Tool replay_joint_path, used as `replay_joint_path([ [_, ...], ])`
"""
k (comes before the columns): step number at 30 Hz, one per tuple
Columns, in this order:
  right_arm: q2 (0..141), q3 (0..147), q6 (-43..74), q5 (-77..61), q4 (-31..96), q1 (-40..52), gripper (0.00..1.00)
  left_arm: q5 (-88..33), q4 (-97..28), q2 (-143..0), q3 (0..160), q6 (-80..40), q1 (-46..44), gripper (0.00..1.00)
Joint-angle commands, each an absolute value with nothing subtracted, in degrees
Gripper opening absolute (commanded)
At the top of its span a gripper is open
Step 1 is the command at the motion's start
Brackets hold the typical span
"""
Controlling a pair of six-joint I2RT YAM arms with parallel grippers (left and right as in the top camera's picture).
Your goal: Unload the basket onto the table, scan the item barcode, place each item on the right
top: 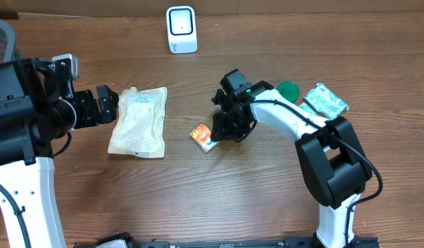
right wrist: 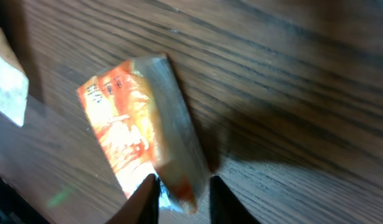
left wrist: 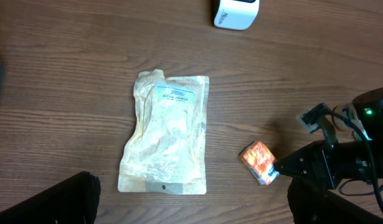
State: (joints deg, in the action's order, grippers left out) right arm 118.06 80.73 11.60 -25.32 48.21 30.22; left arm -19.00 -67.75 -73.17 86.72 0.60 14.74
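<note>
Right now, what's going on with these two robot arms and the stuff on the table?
The right gripper is closing on one end of a small orange packet, which rests on the table. The left gripper hangs open beside a pale pouch, not touching it. A white scanner stands at the table's far edge, with nothing held up to it.

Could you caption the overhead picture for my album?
Right gripper closes in on an orange packet; left gripper hangs open beside a pouch.
</note>
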Motion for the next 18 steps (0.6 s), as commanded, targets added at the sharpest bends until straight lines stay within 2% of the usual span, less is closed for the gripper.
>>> replay_joint_path([
  [1,120.25,80.55,12.16,-27.29,48.23,30.68,0.18,-19.11,-67.68,-74.15,87.74,1.45,14.98,0.99],
  [3,120.25,80.55,12.14,-28.38,48.03,30.61,0.1,-19.09,-67.68,-74.5,87.74,1.28,14.96,1.0],
  [9,120.27,80.55,12.16,-28.4,47.75,30.96,0.09,-19.07,-67.68,-74.87,87.77,1.28,14.98,0.99],
  [10,120.27,80.55,12.21,-28.4,47.64,30.94,0.1,-19.07,-67.68,-74.87,87.77,1.28,14.98,1.0],
  [12,120.27,80.55,13.52,-28.38,47.55,30.94,0.3,-19.07,-67.68,-74.87,87.77,1.28,14.98,0.99],
  [16,120.29,80.55,17.52,-28.34,47.22,30.96,0.3,-19.07,-67.61,-74.87,87.77,1.3,14.98,1.0],
  [18,120.51,80.51,19.7,-28.25,46.76,31.0,0.25,-19.05,-67.46,-74.89,87.77,1.3,14.98,0.99],
])
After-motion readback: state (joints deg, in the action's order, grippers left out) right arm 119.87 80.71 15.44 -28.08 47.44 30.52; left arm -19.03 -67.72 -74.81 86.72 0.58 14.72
